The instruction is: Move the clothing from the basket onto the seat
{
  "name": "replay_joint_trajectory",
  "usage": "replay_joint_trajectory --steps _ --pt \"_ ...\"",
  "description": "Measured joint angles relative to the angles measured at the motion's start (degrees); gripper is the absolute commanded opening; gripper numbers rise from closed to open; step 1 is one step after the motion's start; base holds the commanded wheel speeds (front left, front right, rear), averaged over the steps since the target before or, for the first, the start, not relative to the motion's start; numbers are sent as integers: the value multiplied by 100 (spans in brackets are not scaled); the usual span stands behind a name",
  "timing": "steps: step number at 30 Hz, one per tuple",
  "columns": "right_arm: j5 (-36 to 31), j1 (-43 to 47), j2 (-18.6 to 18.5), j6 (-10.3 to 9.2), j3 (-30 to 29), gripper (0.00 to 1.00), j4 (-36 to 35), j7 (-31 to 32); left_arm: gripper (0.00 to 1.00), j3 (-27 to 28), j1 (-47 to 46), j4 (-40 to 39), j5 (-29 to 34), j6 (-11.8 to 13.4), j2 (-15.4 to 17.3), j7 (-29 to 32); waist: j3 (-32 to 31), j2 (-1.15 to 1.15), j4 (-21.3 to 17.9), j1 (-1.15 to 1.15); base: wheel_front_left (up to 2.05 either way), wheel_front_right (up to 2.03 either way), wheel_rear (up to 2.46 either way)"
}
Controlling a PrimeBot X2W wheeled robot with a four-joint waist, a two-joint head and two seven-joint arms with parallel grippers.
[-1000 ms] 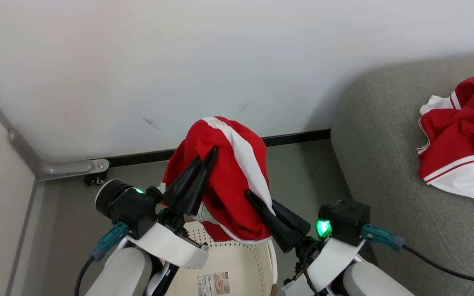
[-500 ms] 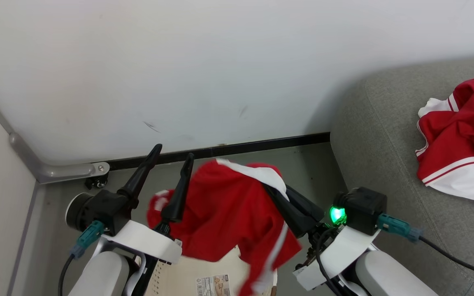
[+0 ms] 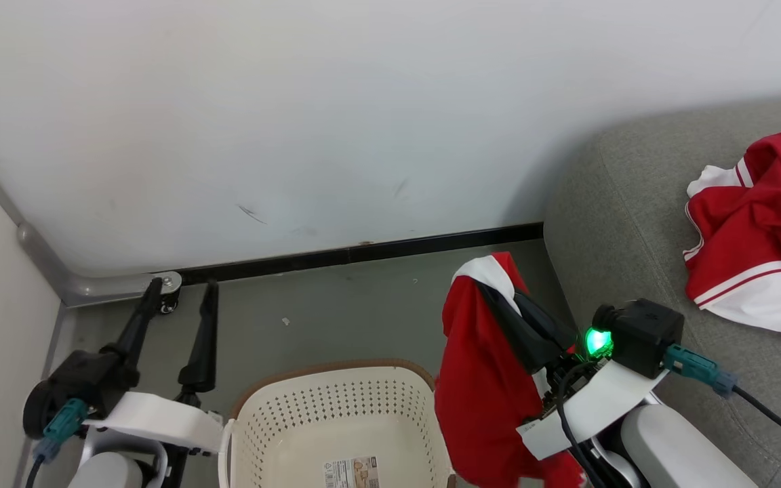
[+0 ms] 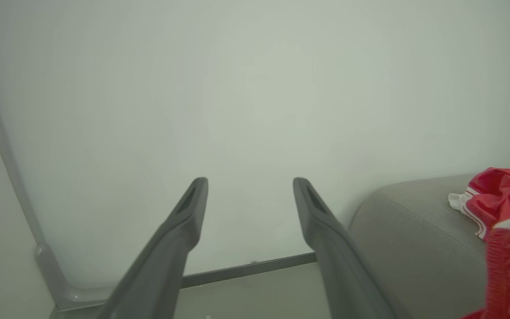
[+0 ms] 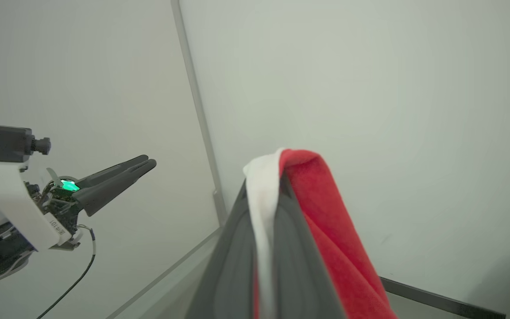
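Hanging from the right tool (image 3: 504,301), a red garment (image 3: 478,386) with a white panel droops in one long fold at 4 o'clock in the head view. It is clear of the floor (image 3: 336,305) and just beside the 3 o'clock rim of the basket (image 3: 336,371); whether cloth and rim touch cannot be told. The tool's two fingers are closed on the cloth near its top edge. In the right wrist view the white strip runs down between the fingers and the red fabric (image 5: 326,221) spills over the one on the right.

A second garment (image 3: 756,237), red with white striped trim, lies crumpled on the grey sofa (image 3: 621,203) at 3 o'clock, well apart from the held one. The left wrist view catches it too (image 4: 489,190), on the sofa's rounded end (image 4: 405,217).

At 6 o'clock the basket stands on the floor with a printed label (image 3: 353,472) on its bottom.

At 8 o'clock the left tool (image 3: 184,286) points to 12 o'clock at the black baseboard (image 3: 363,254) and the white wall (image 3: 295,102). Its fingers are spread wide, with plain wall showing between them in its own view (image 4: 249,186).
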Motion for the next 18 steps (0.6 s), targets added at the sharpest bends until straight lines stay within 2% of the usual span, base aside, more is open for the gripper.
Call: replay_joint_trajectory --steps 7,18 --pt "-97 155 -32 0 -242 0 -44 1 100 331 263 -18 -90 141 249 -8 -24 0 22 0 0 0 0" --pt "-286 430 -41 0 -833 0 -107 1 100 667 775 -47 -165 285 321 -53 -53 0 19 0 0 0 0"
